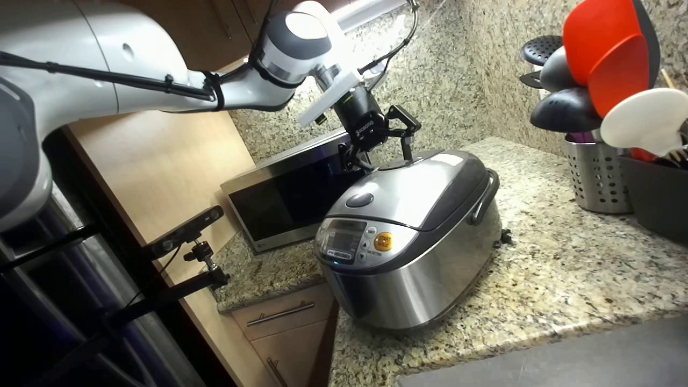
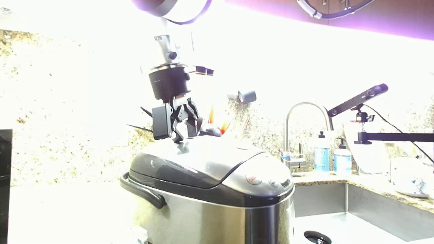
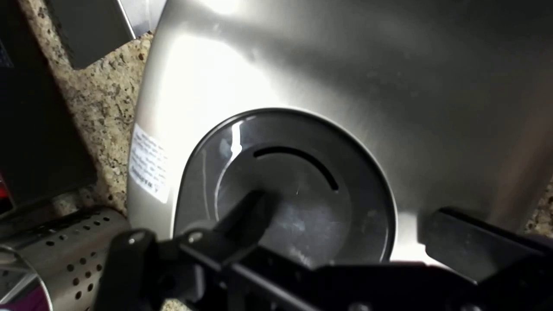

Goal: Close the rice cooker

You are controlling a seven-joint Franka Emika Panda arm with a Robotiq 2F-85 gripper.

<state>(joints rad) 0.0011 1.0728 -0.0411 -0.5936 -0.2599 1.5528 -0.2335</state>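
The rice cooker [image 1: 408, 290], with a brushed-steel body and display panel, stands on the counter. In an exterior view the cooker [image 2: 203, 217] shows from its other side. Its domed lid [image 1: 400, 196] is down on the body, and no gap shows at the seam in either exterior view. My gripper [image 1: 389, 162] points down at the rear top of the lid, its fingers spread with nothing between them. In the wrist view the open gripper [image 3: 341, 214] has one fingertip over the dark round vent cover [image 3: 298, 207] and the other over the steel beside it. The fingertips appear to touch the lid.
A silver microwave [image 1: 290, 188] stands behind the cooker. A perforated utensil holder [image 1: 599, 177] and a dark bin [image 1: 658, 193] with spatulas stand beside it. A sink [image 2: 322, 200] with a faucet [image 2: 288, 125] and soap bottles [image 2: 321, 157] lies near. A camera on an arm [image 1: 188, 231] juts out.
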